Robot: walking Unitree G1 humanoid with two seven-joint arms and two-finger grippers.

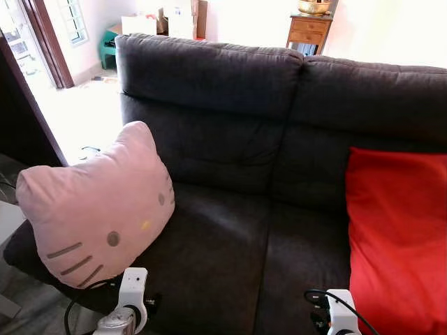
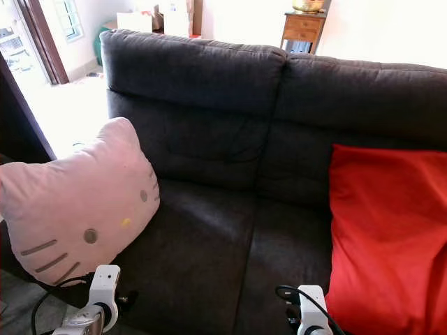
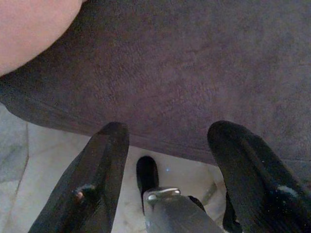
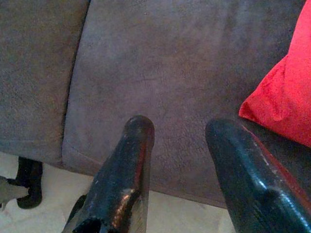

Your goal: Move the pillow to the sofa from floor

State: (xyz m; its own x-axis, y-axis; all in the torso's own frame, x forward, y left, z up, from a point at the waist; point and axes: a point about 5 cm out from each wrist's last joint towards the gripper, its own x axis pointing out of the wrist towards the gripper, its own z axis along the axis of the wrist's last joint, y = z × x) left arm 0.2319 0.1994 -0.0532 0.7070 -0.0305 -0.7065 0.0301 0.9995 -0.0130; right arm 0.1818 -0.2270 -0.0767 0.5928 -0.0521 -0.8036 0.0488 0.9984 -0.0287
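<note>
Pink pillow (image 1: 98, 209) with a cat face: it rests on the dark grey sofa (image 1: 230, 244), at the sofa's left end, leaning over the armrest side with its stitched whiskers lowest. It is off the floor (image 3: 48, 160). No gripper is touching it.

Left gripper (image 3: 167, 138): held low at the front edge of the sofa seat, just below and slightly to the right of the pillow. Its two black fingers (image 3: 97, 179) stand well apart with nothing between them. Ahead of the fingertips lies bare seat fabric; the pillow's pink edge shows beyond the outer finger, clear of it. Pale floor tile is visible beneath the jaws, under the seat's front edge.

Right gripper (image 4: 177, 128): also low at the seat's front edge, well apart from the pillow. Its fingers (image 4: 131, 165) are spread, holding nothing. Directly ahead is the right seat cushion; a red cushion (image 1: 398, 244) lies just beyond the finger on the far-right side, not touching it. The seam between the two seat cushions runs off to the other side of the jaws.

Behind the sofa: a small wooden cabinet (image 1: 309, 29) against the wall and a doorway (image 1: 42, 42) at far left.
</note>
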